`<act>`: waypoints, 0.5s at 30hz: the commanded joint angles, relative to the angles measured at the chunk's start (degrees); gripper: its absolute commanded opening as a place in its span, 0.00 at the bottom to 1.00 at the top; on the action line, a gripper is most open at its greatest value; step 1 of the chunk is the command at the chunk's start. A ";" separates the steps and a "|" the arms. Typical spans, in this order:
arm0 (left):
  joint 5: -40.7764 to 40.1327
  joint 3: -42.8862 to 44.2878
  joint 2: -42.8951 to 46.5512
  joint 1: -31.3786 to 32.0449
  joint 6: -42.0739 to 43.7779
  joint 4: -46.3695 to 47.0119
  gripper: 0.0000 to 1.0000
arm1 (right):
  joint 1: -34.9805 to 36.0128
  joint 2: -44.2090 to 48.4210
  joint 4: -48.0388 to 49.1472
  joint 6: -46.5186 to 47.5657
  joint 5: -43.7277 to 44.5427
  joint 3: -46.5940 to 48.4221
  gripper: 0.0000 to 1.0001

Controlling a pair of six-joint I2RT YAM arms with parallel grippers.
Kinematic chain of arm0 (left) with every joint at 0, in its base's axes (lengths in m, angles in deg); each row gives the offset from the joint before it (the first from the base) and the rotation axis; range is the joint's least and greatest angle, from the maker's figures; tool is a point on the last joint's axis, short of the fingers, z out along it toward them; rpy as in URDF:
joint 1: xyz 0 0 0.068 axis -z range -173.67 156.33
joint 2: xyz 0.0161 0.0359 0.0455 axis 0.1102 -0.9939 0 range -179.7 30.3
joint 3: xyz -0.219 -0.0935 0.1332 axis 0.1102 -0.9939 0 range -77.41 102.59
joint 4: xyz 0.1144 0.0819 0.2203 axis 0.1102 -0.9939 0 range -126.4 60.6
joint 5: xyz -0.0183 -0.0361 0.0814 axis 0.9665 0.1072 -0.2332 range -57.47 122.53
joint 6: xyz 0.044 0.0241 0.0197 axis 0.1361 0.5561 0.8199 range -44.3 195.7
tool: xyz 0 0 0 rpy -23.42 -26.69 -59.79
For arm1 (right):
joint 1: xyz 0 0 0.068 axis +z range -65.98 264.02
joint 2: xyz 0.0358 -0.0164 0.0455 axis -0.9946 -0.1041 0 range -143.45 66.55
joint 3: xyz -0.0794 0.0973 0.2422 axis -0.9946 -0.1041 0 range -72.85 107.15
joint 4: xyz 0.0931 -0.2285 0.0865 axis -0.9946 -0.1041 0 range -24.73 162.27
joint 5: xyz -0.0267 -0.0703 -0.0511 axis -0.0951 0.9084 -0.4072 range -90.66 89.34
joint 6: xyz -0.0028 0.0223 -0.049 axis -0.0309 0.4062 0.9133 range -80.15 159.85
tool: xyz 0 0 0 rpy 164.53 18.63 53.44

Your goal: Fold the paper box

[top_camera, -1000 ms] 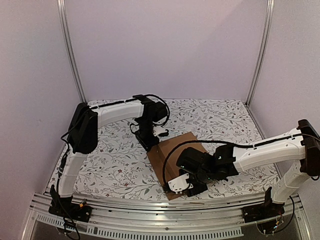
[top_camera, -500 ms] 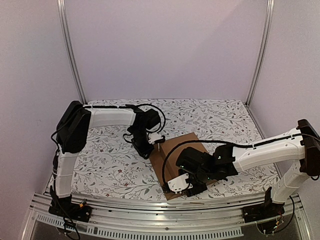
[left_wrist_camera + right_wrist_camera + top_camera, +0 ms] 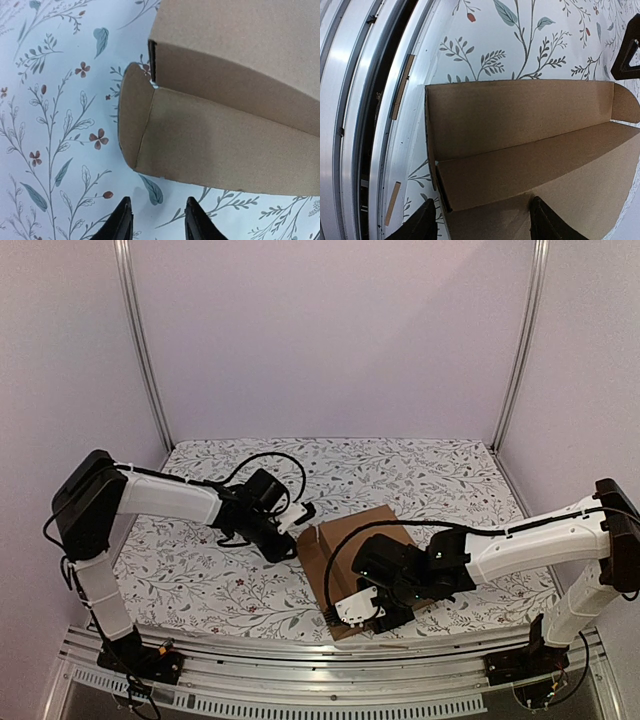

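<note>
The paper box (image 3: 347,543) lies on the floral tablecloth (image 3: 200,580), slightly right of centre, with its near corner close to the front metal rail (image 3: 300,655). It is partly formed: the left wrist view shows a raised side wall on the paper box (image 3: 225,145) ending in a rounded tab, and the right wrist view shows upright walls of the paper box (image 3: 520,115) meeting at a corner.

The right gripper (image 3: 362,612) sits over the near corner. Its jaws stand wide apart, one finger outside the wall and one over the inner panel, and no clamping is visible.

The left gripper (image 3: 157,222) is low at the box's left side, jaws apart with nothing between them. Its tips are just short of the wall and not touching it.
</note>
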 commanded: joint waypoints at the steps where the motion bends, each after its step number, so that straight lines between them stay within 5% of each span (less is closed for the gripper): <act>1: 1.39 -6.84 2.04 -1.42 -2.37 20.33 0.37 | 0.01 -2.89 -4.89 -0.24 -3.84 -1.56 0.62; 9: 2.21 -11.18 -1.44 -3.14 -3.20 32.49 0.36 | -0.01 -2.90 -5.11 -0.50 -3.74 -1.47 0.62; 15: 5.16 -11.03 -3.90 -3.96 -2.69 35.40 0.27 | -0.08 -3.00 -5.18 -0.50 -4.12 -1.57 0.62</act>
